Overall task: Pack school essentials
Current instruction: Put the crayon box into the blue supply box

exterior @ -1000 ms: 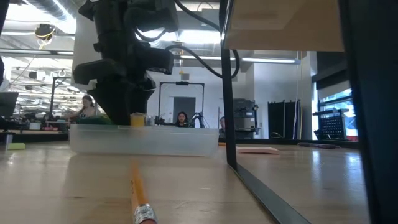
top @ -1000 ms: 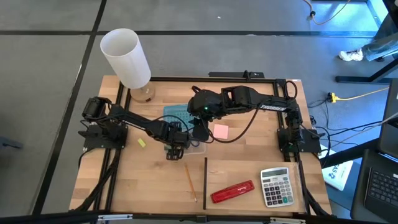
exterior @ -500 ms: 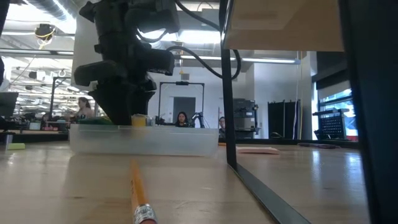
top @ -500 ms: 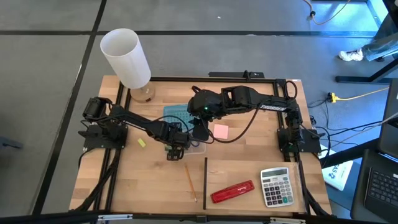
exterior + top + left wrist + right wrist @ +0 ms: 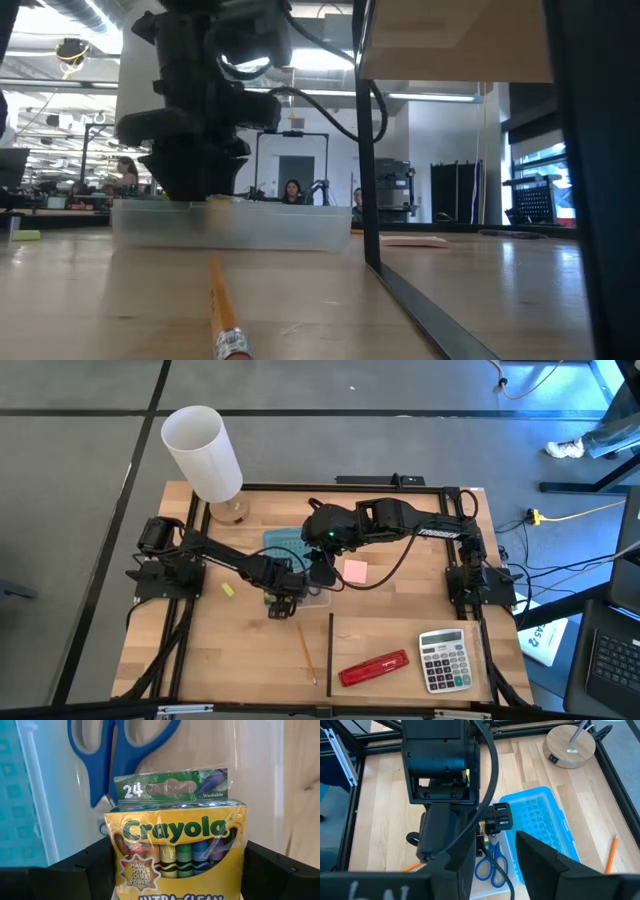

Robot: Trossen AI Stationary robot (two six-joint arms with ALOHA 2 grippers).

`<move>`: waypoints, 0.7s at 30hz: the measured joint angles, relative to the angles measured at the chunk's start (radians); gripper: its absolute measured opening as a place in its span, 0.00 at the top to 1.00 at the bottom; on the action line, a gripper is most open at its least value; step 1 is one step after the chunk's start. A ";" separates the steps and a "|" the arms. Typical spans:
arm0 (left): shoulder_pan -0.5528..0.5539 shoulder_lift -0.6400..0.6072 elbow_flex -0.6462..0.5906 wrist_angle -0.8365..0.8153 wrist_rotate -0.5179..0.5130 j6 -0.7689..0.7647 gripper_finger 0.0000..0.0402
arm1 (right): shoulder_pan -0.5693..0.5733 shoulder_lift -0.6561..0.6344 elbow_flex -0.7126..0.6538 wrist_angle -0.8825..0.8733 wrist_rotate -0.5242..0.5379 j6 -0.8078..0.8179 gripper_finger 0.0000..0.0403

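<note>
My left gripper [image 5: 283,598] hangs pointing steeply down over the clear plastic box [image 5: 305,596], shut on the yellow-green crayon box [image 5: 175,850]. Blue-handled scissors [image 5: 100,755] lie inside the clear box, right under the crayons. The box's blue lid [image 5: 283,544] lies beside it on its far side. My right gripper [image 5: 322,567] waits higher up, over the clear box's far right side, open with nothing between its fingers. A pink sticky-note pad [image 5: 355,571], a yellow eraser [image 5: 228,589] and an orange pencil [image 5: 306,650] lie on the table. My left gripper pinches the crayon box's two narrow sides [image 5: 112,865] between its two fingers [image 5: 85,870], reaching from above and pointing steeply down. The box's green flap end [image 5: 170,785] points away from the gripper, down into the clear box. Whether that end touches the floor, I cannot tell.
A red stapler [image 5: 373,668] and a grey calculator [image 5: 444,658] lie at the near right. A thin dark strip [image 5: 330,650] runs beside the pencil. A white cylinder on a wooden foot [image 5: 205,450] stands at the far left. Bare wood lies at the near left.
My left gripper has sunk a little with the crayon box: in the low view the box's yellow end, which earlier showed above the clear box's rim, now sits behind its wall.
</note>
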 joint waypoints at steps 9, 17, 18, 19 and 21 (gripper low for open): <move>0.014 0.006 0.000 0.006 0.017 0.002 0.14 | 0.000 0.000 0.000 0.001 0.000 0.000 0.65; 0.014 0.006 0.000 0.007 0.002 0.001 0.01 | 0.000 0.000 0.000 0.002 0.000 0.000 0.65; 0.014 0.006 0.000 0.007 0.002 0.001 0.01 | 0.000 0.000 0.000 0.002 0.000 0.000 0.65; 0.014 0.006 0.000 0.007 0.002 0.001 0.01 | 0.000 0.000 0.000 0.001 0.000 0.000 0.65; 0.014 0.000 0.000 0.006 0.002 0.001 0.02 | 0.000 0.000 0.000 0.002 0.000 0.000 0.65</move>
